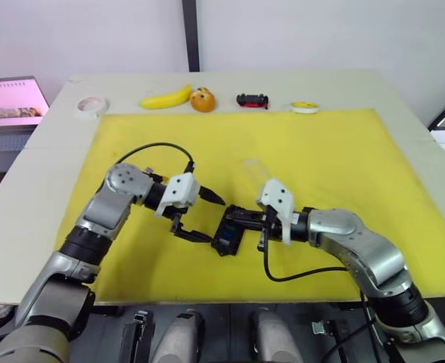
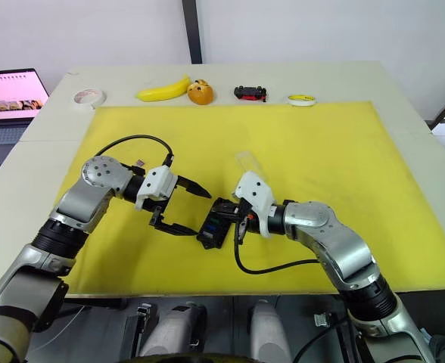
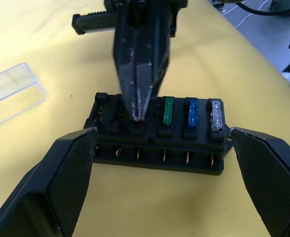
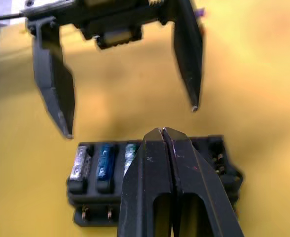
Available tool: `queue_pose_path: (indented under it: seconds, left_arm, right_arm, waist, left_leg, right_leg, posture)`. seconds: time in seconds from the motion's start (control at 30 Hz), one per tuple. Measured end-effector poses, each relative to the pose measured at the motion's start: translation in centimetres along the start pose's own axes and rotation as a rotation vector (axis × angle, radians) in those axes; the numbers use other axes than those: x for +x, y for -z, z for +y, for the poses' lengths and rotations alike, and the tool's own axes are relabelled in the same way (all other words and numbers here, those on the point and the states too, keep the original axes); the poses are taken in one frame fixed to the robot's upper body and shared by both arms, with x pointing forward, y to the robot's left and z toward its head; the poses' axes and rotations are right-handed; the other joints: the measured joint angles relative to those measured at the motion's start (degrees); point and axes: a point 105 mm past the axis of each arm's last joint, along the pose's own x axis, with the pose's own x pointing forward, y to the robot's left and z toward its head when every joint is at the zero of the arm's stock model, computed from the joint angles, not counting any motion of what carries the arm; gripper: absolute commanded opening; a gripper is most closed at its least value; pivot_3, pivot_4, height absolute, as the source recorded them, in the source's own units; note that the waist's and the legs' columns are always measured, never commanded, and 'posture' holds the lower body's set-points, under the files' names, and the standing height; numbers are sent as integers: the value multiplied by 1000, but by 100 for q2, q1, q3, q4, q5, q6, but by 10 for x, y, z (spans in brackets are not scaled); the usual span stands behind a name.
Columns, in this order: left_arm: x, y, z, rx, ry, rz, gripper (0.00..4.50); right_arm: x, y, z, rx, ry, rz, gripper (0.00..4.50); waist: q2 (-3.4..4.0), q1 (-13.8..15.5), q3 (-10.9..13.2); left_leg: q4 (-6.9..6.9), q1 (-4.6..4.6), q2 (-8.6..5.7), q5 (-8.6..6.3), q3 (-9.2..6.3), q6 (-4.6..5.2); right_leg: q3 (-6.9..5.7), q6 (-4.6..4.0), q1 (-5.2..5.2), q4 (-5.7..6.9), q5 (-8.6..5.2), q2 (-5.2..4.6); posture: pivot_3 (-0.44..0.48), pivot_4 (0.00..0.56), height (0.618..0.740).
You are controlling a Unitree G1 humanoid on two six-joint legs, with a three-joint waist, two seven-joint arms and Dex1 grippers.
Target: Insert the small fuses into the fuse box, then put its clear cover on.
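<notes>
Yellow matting covers the counter (image 1: 48,162), where the fuse box (image 3: 157,143) sits between the left pincer's (image 1: 200,215) spread fingers, under the pressed-together tips of the right pincer (image 3: 139,114); light and rigid, it seems best steadied by its short ends.

Left gripper (image 1: 207,218): fingers spread wide, arm bent inward, facing the right gripper (image 3: 139,114). Right gripper: fingers pressed together, tips pointing down between the left fingers.

A lab-like test room: pale desk (image 1: 48,189) under a yellow mat (image 1: 321,151), laptop (image 1: 10,102) off its far left corner, bare white walls.
</notes>
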Motion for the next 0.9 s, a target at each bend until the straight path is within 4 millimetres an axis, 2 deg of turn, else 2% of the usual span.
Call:
queue_pose_path:
  seconds: [0.23,0.43,0.5,0.6,0.73,0.8,0.9]
  left_arm:
    - [0,0,0,0,1,1,4500]
    - [0,1,0,-20,-22,-3,4500]
    - [-3,1,-1,-52,-70,-23,4500]
    - [-15,-1,-4,-129,-189,-65,4500]
    - [-46,10,-22,-359,-407,-134,4500]
    - [-63,16,-31,-510,-537,-187,4500]
    - [-89,19,-43,-629,-704,-219,4500]
  right_arm:
    - [4,2,-3,20,40,41,21]
    - [-1,-6,-1,76,26,17,21]
    - [-9,-17,-1,97,20,-34,21]
    - [-32,-38,-4,58,57,-103,21]
    - [-77,-28,-23,54,211,-52,1226]
    - [-96,-20,-31,60,267,-19,2364]
    - [-118,-11,-40,75,331,11,3878]
  waist:
    - [-3,7,-11]
    - [-3,11,-10]
    - [-3,0,-10]
    - [-2,-2,-10]
    - [-2,23,-9]
    - [-3,28,-9]
    - [-2,31,-9]
  left_leg:
    - [0,17,0,-4,-2,6]
    - [0,15,0,-4,-3,7]
    - [0,8,0,-4,-3,7]
    - [-1,7,2,-4,-4,8]
    - [-1,7,0,-9,-5,16]
    - [-1,9,3,-9,-5,16]
    - [-1,13,4,-9,-3,16]
  right_leg:
    - [-1,0,21,-3,0,0]
    - [-1,0,19,-3,0,-1]
    - [1,0,10,-2,0,-1]
    - [1,0,8,-1,0,-1]
    - [3,0,12,-6,0,-3]
    - [5,0,12,-4,0,-3]
    - [5,0,17,-4,0,-3]
  posture:
    - [0,150,740]
    - [0,150,740]
    - [0,150,740]
    - [0,150,740]
    - [0,150,740]
    - [0,150,740]
    - [0,150,740]
